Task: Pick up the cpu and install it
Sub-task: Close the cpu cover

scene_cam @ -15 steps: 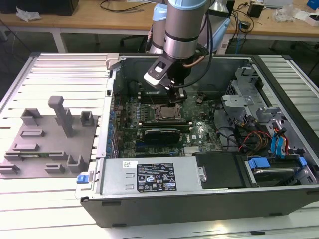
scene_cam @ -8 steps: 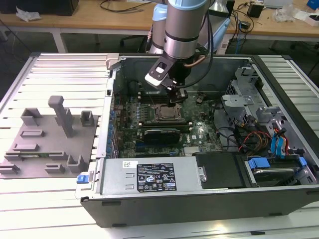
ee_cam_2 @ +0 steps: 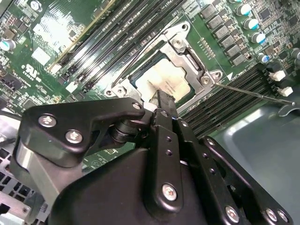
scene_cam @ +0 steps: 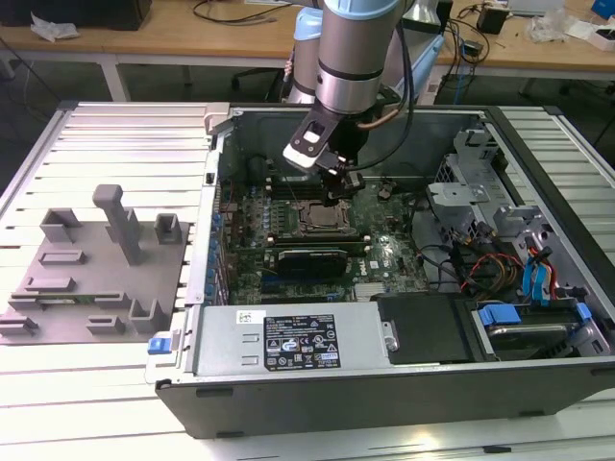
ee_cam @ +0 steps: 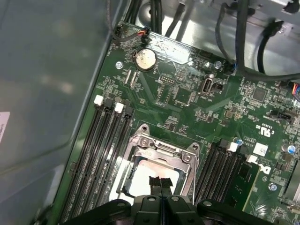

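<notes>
Motherboard point(ee_cam: 187, 96) | one cpu point(ee_cam_2: 159, 78) in socket point(ee_cam_2: 188, 55) | one closed hand point(ee_cam: 160, 181) over it

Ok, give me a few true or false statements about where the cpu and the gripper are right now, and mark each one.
1. The cpu lies within the metal socket frame on the motherboard. True.
2. The gripper hangs outside the computer case. False: it is inside the open case, directly over the cpu.
3. A round coin battery sits on the motherboard. True.
4. The gripper's fingers are spread wide apart. False: they are shut together, with their tips at the cpu's top.
5. A side panel covers the computer case. False: the case is open and the motherboard is exposed.
</notes>
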Tool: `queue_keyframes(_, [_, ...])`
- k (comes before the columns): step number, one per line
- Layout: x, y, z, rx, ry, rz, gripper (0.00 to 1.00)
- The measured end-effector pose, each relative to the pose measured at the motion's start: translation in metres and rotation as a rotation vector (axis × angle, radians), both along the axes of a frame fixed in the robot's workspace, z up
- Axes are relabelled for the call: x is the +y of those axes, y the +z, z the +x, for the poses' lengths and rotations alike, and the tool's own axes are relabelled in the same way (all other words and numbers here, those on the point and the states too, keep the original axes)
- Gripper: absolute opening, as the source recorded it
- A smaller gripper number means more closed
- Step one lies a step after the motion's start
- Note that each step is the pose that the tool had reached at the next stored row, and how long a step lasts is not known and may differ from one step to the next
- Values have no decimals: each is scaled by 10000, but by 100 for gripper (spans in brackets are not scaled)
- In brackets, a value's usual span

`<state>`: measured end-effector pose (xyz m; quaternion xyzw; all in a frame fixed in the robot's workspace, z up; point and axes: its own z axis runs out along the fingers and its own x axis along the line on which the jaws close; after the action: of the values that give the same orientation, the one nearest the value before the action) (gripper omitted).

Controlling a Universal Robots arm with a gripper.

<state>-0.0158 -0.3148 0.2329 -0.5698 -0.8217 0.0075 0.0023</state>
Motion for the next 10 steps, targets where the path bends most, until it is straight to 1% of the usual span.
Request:
queue_keyframes(3, [0, 0, 0, 0, 211, 0, 11])
queue_keyframes(4, [0, 0, 0, 0, 390, 0, 11])
queue_keyframes(7, [0, 0, 0, 0, 673, 0, 11])
queue_keyframes(10, [0, 0, 0, 0, 1135, 0, 11])
